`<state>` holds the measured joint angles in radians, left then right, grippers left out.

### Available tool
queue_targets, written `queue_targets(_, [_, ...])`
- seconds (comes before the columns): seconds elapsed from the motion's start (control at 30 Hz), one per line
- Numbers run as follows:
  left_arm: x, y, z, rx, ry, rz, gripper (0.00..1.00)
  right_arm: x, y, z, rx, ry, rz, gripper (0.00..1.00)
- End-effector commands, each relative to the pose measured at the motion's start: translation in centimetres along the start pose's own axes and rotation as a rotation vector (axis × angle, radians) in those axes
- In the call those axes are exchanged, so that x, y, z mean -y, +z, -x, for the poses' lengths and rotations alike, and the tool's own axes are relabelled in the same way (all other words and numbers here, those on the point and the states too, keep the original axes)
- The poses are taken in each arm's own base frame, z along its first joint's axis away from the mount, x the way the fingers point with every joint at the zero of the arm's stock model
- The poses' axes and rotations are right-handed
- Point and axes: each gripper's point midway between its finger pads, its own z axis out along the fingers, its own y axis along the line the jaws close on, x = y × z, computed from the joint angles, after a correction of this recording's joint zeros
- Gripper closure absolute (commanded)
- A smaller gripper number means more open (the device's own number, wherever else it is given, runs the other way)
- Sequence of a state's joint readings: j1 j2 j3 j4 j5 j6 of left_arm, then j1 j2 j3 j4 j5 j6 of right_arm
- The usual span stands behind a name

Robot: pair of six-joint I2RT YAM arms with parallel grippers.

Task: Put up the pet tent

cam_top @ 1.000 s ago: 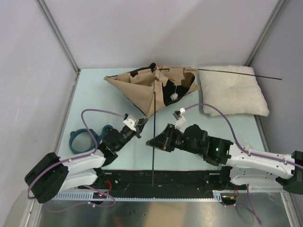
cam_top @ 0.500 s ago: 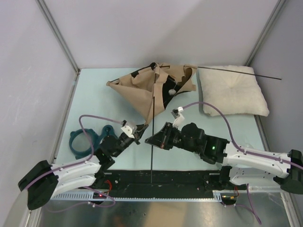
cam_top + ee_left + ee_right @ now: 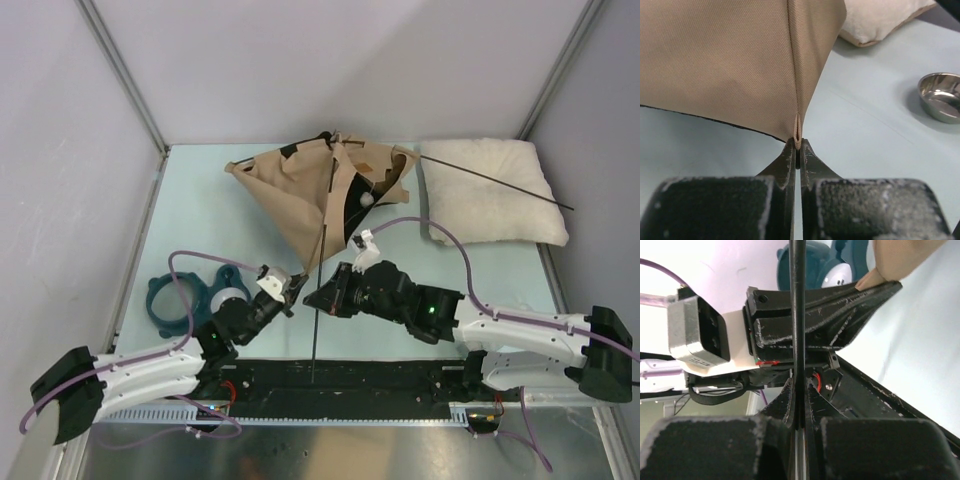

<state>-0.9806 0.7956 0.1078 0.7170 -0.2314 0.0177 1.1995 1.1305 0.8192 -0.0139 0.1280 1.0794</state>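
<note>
Tent (image 3: 290, 190) sits at back centre of the desk (image 3: 200, 220), tan fabric half raised, its near corner drawn to a point toward the arms. Left end effector (image 3: 797, 152) is closed, pinching that corner seam right at the black-edged hem. Right end effector (image 3: 799, 405) is closed on a thin black pole (image 3: 325, 225). The pole runs from the tent's peak down over the fabric and past the desk's near edge onto the black base strip.

The two end effectors lie just beside each other, with little room between. White pompom (image 3: 366, 198) hangs at the dark opening on the tent's right. Second pole (image 3: 500, 186) juts right across the cream pillow (image 3: 480, 215), its tip near the right wall. The pillow lies just beside the tent's right edge.

Teal ring (image 3: 155, 298) sits near the left front edge, apart from the tent. Steel bowl (image 3: 940, 97) sits right of the held corner. Bare desk shows left of the tent.
</note>
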Motion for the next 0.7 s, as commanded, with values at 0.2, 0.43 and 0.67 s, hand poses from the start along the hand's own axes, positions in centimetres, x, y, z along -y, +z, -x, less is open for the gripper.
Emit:
queue_targets(0.2, [-0.1, 0.7, -1.4, -0.085, 0.000, 0.045, 1.00, 7.1, -0.5, -2.6, -0.038, -0.073, -0.239, 1.00])
queue_targets(0.43, [-0.6, 0.9, -1.3, -0.093, -0.040, 0.088, 1.00, 8.7, -2.1, -6.1, -0.174, -0.132, -0.292, 0.97])
queue_targets(0.67, [-0.8, 1.9, -0.7, -0.107, -0.039, 0.115, 1.00, 9.5, -3.1, -7.5, -0.251, -0.174, -0.310, 0.73])
